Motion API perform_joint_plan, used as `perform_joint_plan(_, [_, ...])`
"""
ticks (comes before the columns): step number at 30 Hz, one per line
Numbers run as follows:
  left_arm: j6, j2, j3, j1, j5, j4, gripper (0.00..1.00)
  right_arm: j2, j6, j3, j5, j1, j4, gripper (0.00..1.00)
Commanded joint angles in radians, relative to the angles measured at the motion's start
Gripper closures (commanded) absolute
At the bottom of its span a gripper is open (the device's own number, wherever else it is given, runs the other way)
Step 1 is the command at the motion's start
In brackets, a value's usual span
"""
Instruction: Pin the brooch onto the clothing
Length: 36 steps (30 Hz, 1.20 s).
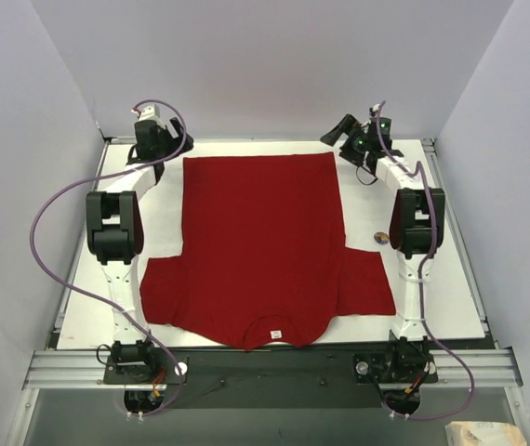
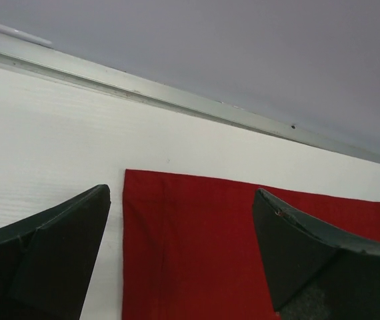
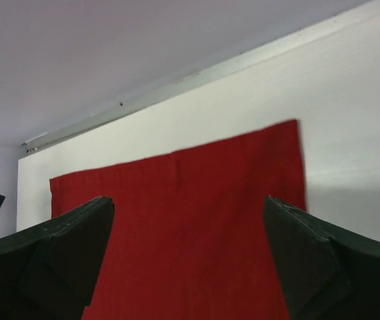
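Yellowish-gold brooch, tiny, probably stiff, light and slippery; best pinched at the rim. Lying on the white desk just beside the red clothing, at the sleeve on the right arm's side; fabric soft, flat, collar nearest. Spread apart and empty: left fingers and right fingers, near the far hem corners.

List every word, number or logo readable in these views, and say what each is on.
No text is readable in any view.
Label at the collar of the shirt: any print is too small to read.
Brooch: too small to make out any marking.
Wrist views: plain red fabric, no text.
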Motion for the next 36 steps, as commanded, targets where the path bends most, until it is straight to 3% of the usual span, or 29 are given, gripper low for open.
perform_joint_plan(1, [-0.046, -0.198, -0.047, 0.005, 0.060, -0.012, 0.03, -0.289, -0.031, -0.128, 0.002, -0.008, 0.063, 0.00])
perform_joint_plan(11, [-0.166, -0.680, -0.533, -0.047, 0.123, 0.008, 0.03, -0.715, -0.096, -0.565, 0.075, 0.015, -0.103, 0.00])
perform_joint_plan(16, [-0.155, -0.837, -0.719, -0.083, 0.187, -0.047, 0.03, -0.944, -0.128, -0.833, 0.107, 0.041, -0.159, 0.00])
perform_joint_plan(23, [-0.161, -1.056, -0.996, -0.114, 0.266, -0.052, 0.03, -1.253, -0.136, -1.121, 0.276, 0.044, -0.259, 0.00])
perform_joint_plan(28, [-0.163, -1.130, -1.076, -0.149, 0.244, -0.072, 0.03, -1.361, -0.149, -1.166, 0.351, 0.040, -0.317, 0.00])
perform_joint_plan(36, [-0.154, -1.126, -1.046, -0.171, 0.255, -0.094, 0.03, -1.275, -0.151, -1.100, 0.336, 0.024, -0.370, 0.00])
